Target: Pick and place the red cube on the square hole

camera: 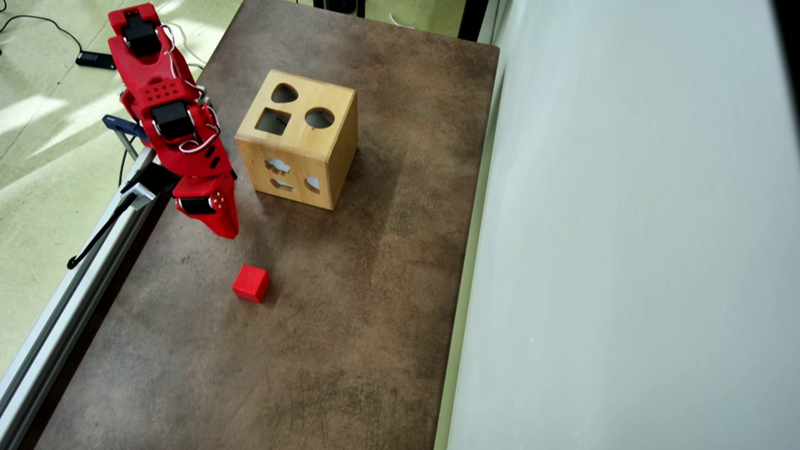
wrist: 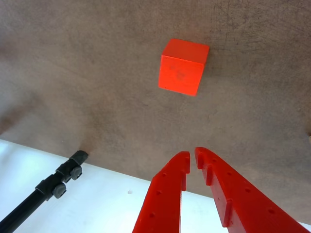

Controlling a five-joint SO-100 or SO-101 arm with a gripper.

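- The brown table carried everything, bare ahead of the gripper apart from the cube.
- The wooden box stood off to one side of the gripper, to its right in the overhead view, top face up, well apart from the cube.
- The red arm reached in from the table's edge, tilted down toward the surface.
- The gripper hung above the table with its two red fingers nearly pressed together, only a thin slit at the tips, and nothing between them.
- The red cube sat on the table just ahead of the gripper, not touched.
- The square hole showed dark and empty on the box top.
- My read: this was the approach to the pick, not yet begun. Next the fingers would need to spread, advance, drop astride the cube and squeeze.
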